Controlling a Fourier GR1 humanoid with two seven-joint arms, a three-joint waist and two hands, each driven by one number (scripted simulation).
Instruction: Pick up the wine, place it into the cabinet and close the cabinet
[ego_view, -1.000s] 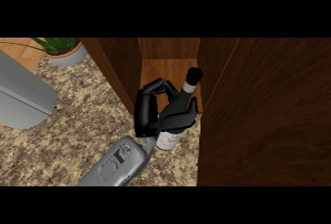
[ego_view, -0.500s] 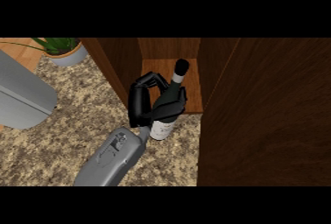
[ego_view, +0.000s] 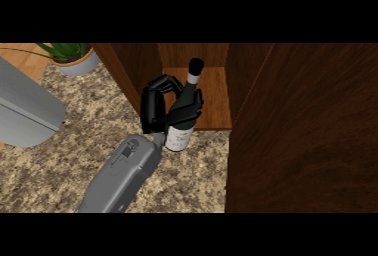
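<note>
We see one hand (ego_view: 159, 107) in the head view, coming up from the lower edge on a grey forearm (ego_view: 118, 177). Which hand it is we cannot tell for sure; it shows left of centre. Its black fingers are curled round the wine (ego_view: 183, 125), gripping the bottle about its dark middle, with the pale label showing just below the fingers. The bottle stands tilted, its neck and dark cap leaning up toward the cabinet (ego_view: 196, 90). Its base hangs over the front edge of the cabinet's wooden floor, above the speckled surface (ego_view: 52, 175). The cabinet door (ego_view: 306, 130) stands open at the right, filling that side. A potted plant (ego_view: 70, 57) sits in the upper left corner, and a grey rounded object (ego_view: 26, 117) lies at the left edge.
</note>
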